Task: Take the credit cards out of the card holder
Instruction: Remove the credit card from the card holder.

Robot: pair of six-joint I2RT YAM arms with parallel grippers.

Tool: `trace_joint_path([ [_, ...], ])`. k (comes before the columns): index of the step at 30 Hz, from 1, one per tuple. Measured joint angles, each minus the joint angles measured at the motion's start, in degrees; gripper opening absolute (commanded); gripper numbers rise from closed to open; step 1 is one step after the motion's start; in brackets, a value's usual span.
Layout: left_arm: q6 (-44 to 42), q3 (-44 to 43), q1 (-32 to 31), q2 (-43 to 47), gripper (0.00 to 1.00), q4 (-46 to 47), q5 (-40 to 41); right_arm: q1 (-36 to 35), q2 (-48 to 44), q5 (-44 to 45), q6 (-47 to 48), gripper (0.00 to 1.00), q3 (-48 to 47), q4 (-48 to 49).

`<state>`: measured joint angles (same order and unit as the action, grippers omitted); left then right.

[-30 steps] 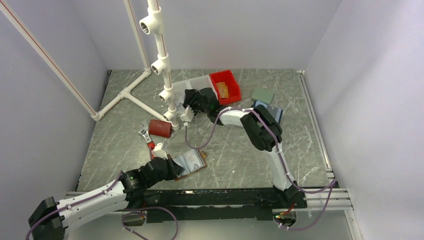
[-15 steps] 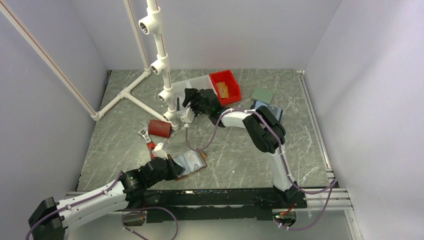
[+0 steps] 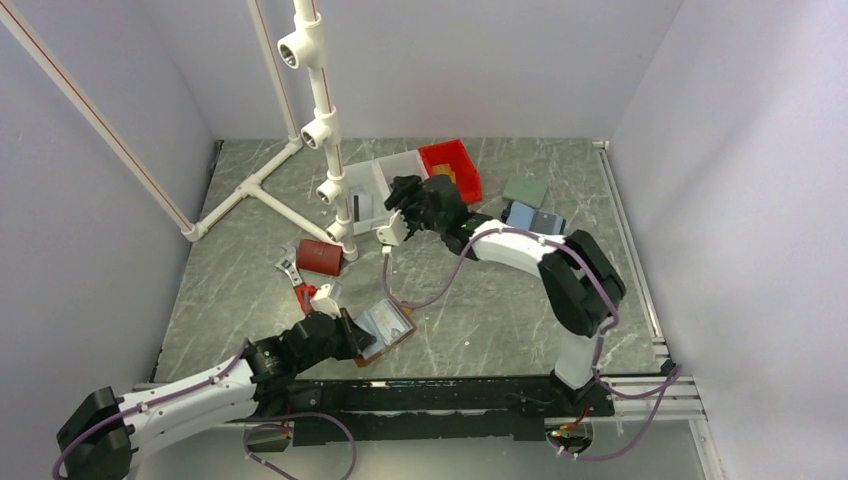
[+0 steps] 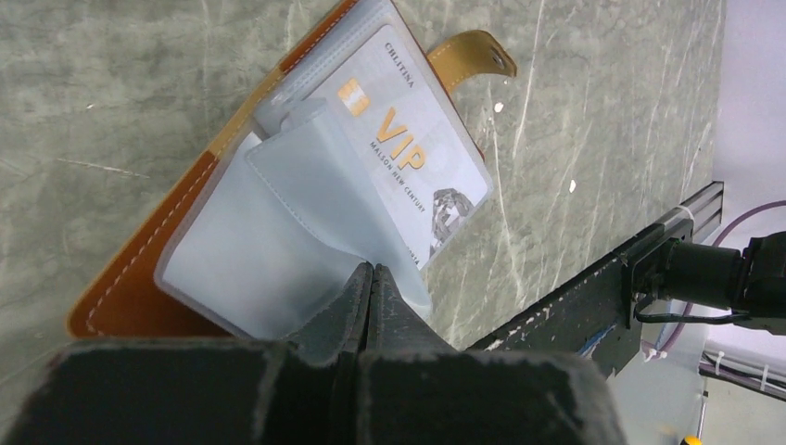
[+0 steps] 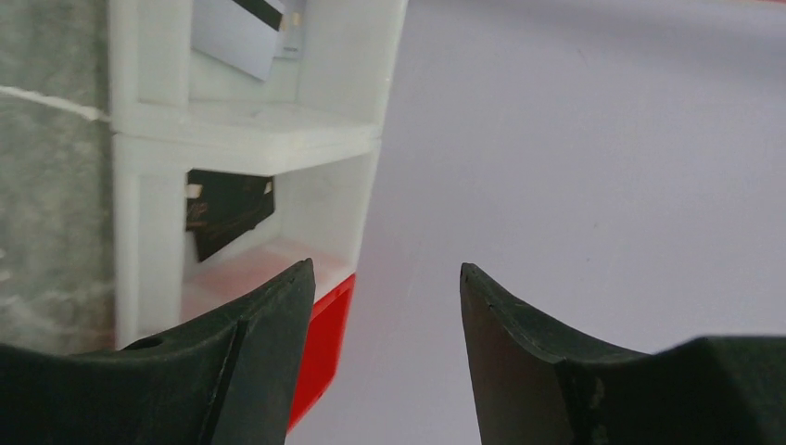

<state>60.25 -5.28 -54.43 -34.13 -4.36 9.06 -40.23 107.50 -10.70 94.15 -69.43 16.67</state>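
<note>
The brown card holder (image 3: 388,326) (image 4: 139,287) lies open near the table's front edge, its clear sleeves spread. One sleeve holds a pale credit card (image 4: 408,158) marked VIP. My left gripper (image 3: 350,330) (image 4: 371,271) is shut, its tips pinching the edge of a raised clear sleeve of the holder. My right gripper (image 3: 396,196) (image 5: 385,283) hovers open and empty beside the white divided bin (image 3: 375,180) (image 5: 324,139). In that bin lie a pale card with a black stripe (image 5: 236,32) and a black card (image 5: 227,213).
A red bin (image 3: 450,170) (image 5: 320,362) stands against the white one. A white pipe frame (image 3: 320,130) rises at back left. A dark red box (image 3: 320,257) and a wrench (image 3: 288,270) lie left of centre. A blue case (image 3: 533,218) and a grey-green pad (image 3: 525,190) lie at the right.
My right gripper has opened wider and drawn back to the right from the white bin, its elbow swinging right. The left gripper has stayed shut at the holder.
</note>
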Motion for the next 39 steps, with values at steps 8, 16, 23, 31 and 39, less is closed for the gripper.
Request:
trace_joint_path([
  [8, -1.7, -3.3, 0.0, -7.5, 0.0, 4.2, -2.9, 0.0, -14.1, 0.6, -18.2, 0.63, 5.4, -16.4],
  [16, -3.8, -7.5, 0.1, -20.6, 0.0, 11.5, -6.3, 1.2, -31.1, -13.0, -42.1, 0.67, 7.7, -34.5],
  [23, -6.0, -14.3, 0.2, -34.8, 0.0, 18.3, -11.1, 11.8, -38.0, -29.0, -53.8, 0.68, 14.1, -41.7],
  [31, -8.7, -28.3, 0.4, -53.9, 0.0, 25.3, -18.5, 19.3, -39.8, -35.9, -57.8, 0.68, 16.5, -44.5],
  [39, -8.9, -32.3, 0.5, -60.9, 0.0, 29.6, -21.6, 19.9, -39.7, -38.3, -58.1, 0.68, 16.5, -45.7],
])
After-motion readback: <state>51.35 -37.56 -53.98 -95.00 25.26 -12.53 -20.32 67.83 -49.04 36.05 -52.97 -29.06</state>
